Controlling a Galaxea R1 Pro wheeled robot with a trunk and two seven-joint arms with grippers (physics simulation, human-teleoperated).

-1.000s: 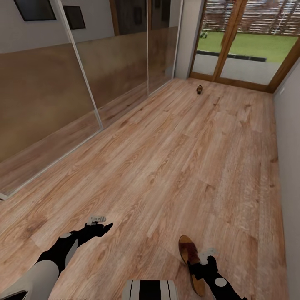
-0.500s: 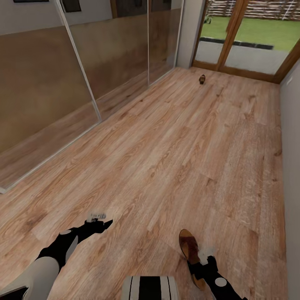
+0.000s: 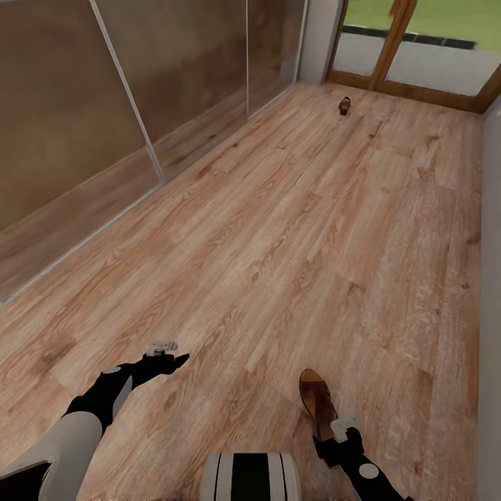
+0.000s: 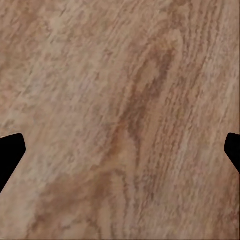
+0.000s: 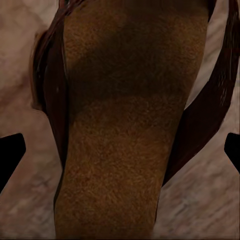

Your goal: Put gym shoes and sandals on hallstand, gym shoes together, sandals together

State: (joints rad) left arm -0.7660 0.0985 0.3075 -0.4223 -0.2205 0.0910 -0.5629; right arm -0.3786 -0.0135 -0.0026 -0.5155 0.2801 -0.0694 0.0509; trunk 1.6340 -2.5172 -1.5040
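Note:
One dark reddish-brown sandal [image 3: 315,400] lies on the wood-plank corridor floor [image 3: 292,229] close in front of me. My right gripper [image 3: 332,440] hangs open over its heel end. In the right wrist view the sandal's tan footbed [image 5: 130,125] sits between the wide-apart fingertips [image 5: 11,152], right gripper [image 5: 120,150] touching nothing that I can see. The second sandal [image 3: 344,106] lies far off near the glass door. My left gripper [image 3: 177,360] is open above bare floor [image 4: 120,75], left gripper [image 4: 120,150] empty. The gym shoes and the hallstand are out of view.
Tall reflective sliding panels [image 3: 83,125] run along the left side. A wood-framed glass door [image 3: 396,35] closes the far end, with grey paving behind it. A pale wall [image 3: 491,209] bounds the right. My striped trunk [image 3: 250,476] shows at the bottom edge.
The whole picture has slid upward as the camera tilted down, so the door and far sandal sit higher. The near sandal also sits a little higher in the picture. Both arms keep their pose.

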